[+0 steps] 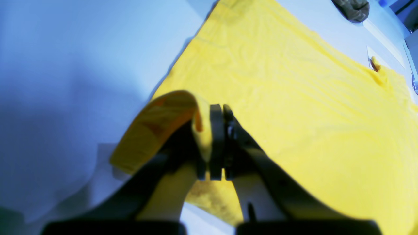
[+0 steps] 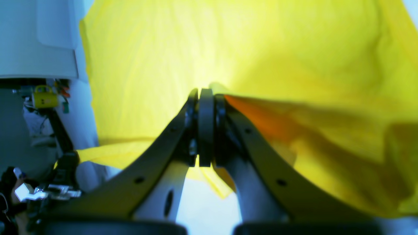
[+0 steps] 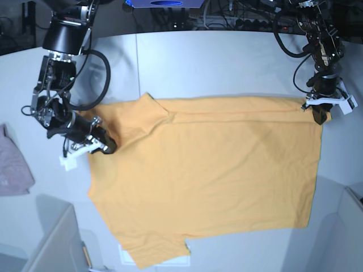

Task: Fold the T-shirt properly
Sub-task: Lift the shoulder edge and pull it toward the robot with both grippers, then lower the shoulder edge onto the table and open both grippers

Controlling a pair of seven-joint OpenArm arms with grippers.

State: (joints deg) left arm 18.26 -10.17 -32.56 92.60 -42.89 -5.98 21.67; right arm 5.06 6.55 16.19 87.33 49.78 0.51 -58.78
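Currently both pincers clench T-shirt (image 3: 210,175) edges: right gripper (image 3: 108,148) at left, left gripper (image 3: 319,113) at far right; shirt's long axis runs left–right btwn them.

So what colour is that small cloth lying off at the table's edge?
Pale pink-grey cloth, plain; the base view shows it best.

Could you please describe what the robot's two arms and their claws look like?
Both arms are black with loose black cables looped alongside. The left claw and right claw have dark curved fingers with flat black pads. White pieces sit near each wrist in the base view.
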